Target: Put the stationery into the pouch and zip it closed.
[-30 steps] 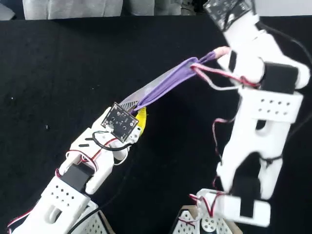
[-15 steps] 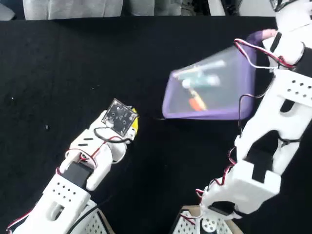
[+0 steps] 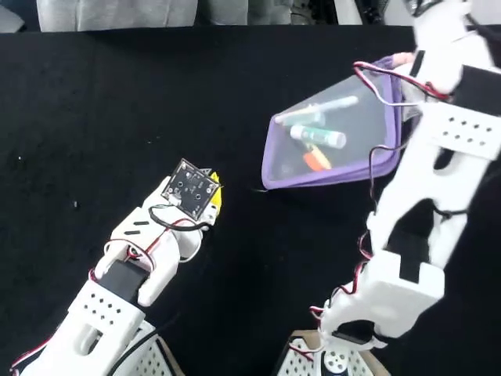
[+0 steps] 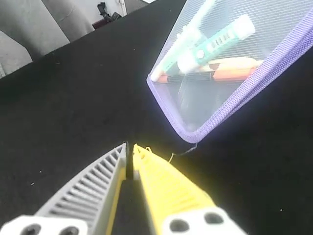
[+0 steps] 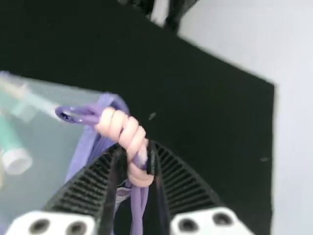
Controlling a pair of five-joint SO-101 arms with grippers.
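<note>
The pouch has sprung free of the left tool.

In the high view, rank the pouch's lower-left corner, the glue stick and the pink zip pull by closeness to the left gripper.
From the left gripper:
1. Pouch corner, just beside it, toward the other arm.
2. Glue stick, farther in, lying inside.
3. Pink zip pull, at the far end, pinched in the right gripper.

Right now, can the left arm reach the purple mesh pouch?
Probably yes: the left gripper points at a corner of the purple mesh pouch, nothing between them. Jaws shut, so open first. The right gripper holds its pink pull.
</note>
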